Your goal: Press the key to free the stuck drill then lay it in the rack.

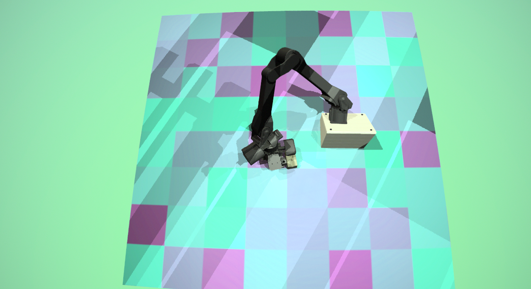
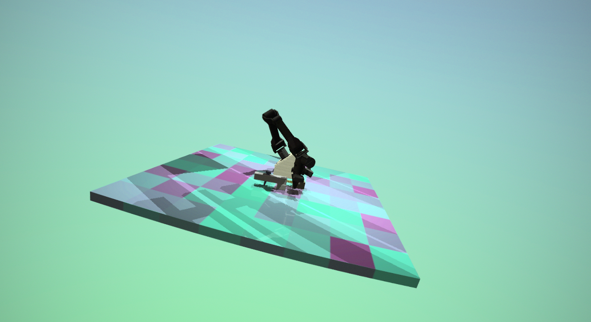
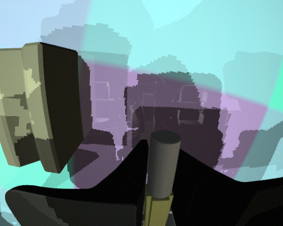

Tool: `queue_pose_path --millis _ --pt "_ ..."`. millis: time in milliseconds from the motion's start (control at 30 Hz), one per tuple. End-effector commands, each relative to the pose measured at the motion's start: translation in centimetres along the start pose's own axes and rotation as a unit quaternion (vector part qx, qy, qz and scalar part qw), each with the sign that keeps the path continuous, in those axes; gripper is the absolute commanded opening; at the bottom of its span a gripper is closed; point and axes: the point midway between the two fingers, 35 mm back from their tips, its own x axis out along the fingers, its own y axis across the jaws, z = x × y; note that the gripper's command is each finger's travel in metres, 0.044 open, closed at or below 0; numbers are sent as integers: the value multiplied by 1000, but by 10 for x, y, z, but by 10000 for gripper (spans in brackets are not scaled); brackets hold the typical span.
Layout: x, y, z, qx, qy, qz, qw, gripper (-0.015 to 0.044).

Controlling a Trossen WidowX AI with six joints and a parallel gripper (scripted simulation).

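Wrist view: lower end of the grey-and-yellow drill (image 3: pixel 160 188) buried between the black fingers of the claw (image 3: pixel 158 213), contact itself unseen. Beige block (image 3: pixel 28 105) left of the claw cut by the frame edge. Top view: key and rack under the claw (image 1: pixel 279 161) too small to separate. Exterior view: same cluster (image 2: pixel 270 179) unreadable.

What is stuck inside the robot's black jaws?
The gripper is shut on the drill: a grey round piece on a yellow part pokes out between the black jaws. Its lower end is covered, so the rest cannot be seen.
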Motion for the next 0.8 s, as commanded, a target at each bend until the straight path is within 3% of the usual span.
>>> queue_pose_path --millis 0,767 --pt "-2 0 1 1 1 -2 1000 0" --pt "-3 -1 16 1 0 -2 1000 0"
